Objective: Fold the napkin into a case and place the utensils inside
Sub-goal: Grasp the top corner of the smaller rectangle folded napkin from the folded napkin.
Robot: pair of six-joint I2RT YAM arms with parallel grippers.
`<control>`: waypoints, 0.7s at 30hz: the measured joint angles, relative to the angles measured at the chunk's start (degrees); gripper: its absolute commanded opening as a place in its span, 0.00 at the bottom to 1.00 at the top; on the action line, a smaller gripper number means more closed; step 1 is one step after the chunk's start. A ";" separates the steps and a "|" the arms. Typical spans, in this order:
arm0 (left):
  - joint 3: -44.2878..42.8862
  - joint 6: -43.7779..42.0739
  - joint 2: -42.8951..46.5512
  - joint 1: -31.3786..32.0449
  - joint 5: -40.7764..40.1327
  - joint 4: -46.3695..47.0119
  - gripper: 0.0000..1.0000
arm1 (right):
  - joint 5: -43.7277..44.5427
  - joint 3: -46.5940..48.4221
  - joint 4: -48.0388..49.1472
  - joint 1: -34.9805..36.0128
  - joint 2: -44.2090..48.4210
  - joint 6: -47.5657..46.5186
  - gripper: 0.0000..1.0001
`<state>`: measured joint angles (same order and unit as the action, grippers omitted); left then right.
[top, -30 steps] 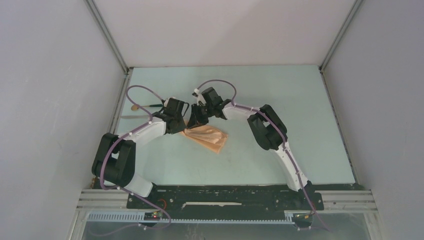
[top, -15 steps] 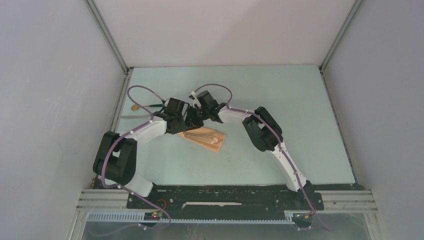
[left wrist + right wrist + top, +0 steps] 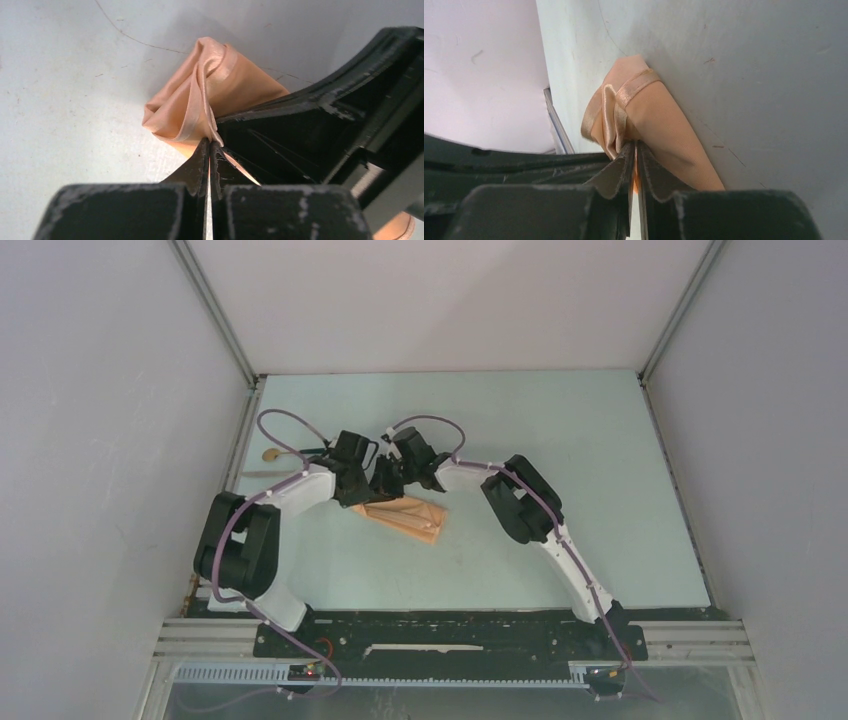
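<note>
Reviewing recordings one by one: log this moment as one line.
stage: folding napkin | left gripper: shut on napkin | right gripper: shut on napkin | utensils: on table, left edge, outside napkin

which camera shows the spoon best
Top external. Only there is the spoon visible, small, lying by the left edge of the table. Both wrist views show the bunched peach napkin but no spoon.

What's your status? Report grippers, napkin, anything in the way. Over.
Left gripper shut on napkin. Right gripper shut on the same bunched end. Cloth folded to a wedge; utensils off at far left, not inside. Nothing in the way.
</note>
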<state>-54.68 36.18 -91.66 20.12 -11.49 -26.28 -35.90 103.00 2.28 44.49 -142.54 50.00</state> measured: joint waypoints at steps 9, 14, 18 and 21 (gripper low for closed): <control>4.63 1.31 5.68 -1.95 0.07 1.25 0.00 | -5.03 -3.87 10.21 -0.55 0.02 1.81 0.38; 5.11 1.31 6.69 -2.01 0.81 1.81 0.00 | -9.25 -4.92 12.87 -1.51 -0.11 2.40 0.18; 5.11 1.31 6.67 -2.08 1.49 2.16 0.00 | -11.58 -4.35 13.84 -2.10 -1.03 3.06 0.16; 5.11 1.31 6.58 -2.14 2.32 2.45 0.00 | -12.22 -1.64 13.03 -1.92 -3.17 2.97 0.19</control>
<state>-49.56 37.50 -85.08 17.98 -9.17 -23.83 -48.12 101.36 15.31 42.57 -145.71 52.97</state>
